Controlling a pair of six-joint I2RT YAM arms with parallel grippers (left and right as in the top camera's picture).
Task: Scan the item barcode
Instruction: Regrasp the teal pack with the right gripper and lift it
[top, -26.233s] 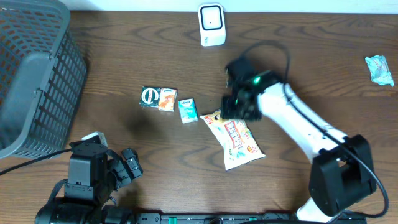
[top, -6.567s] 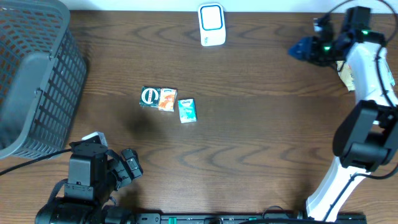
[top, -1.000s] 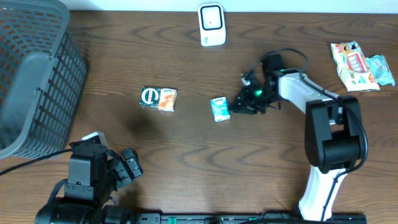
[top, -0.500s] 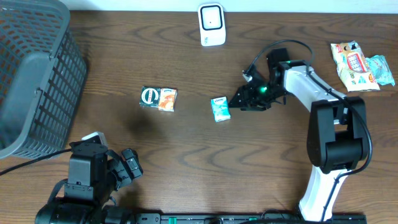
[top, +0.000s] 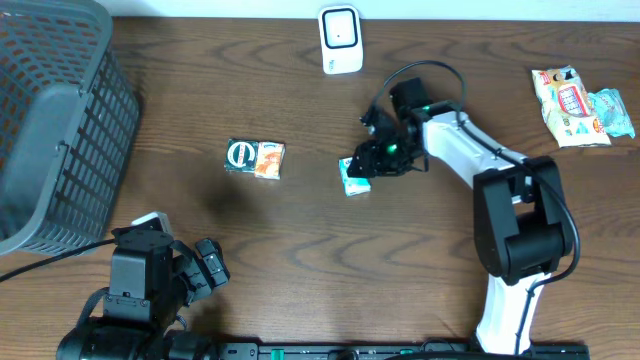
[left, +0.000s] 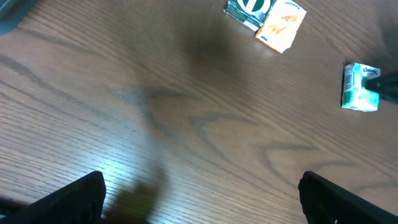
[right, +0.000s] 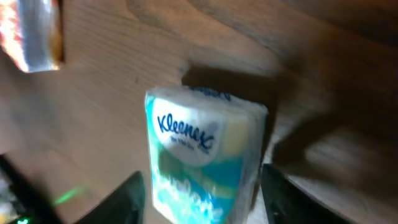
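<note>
- Reaching to the middle of the wooden surface, the right end effector sits low over a small teal Kleenex tissue pack.
- Its two fingers stand partly apart, one on each side of the pack. A sliver of wood shows beside one finger, so the grip does not look closed.
- The pack lies flat on the surface, a little right of two small green and orange packs.
- A white upright device, probably the scanner, stands at the far edge, well apart from the pack.
- The left end effector hangs at the near left, fingers wide apart and empty.
- A grey basket fills the far left corner, and two snack bags lie at the far right.
- Judged from this, the scan of this pack is barely begun: it is not gripped, not lifted, and not shown to the device.
- What is left is closing on the pack, lifting it, carrying it to the far edge and turning its barcode to the device's face.
</note>
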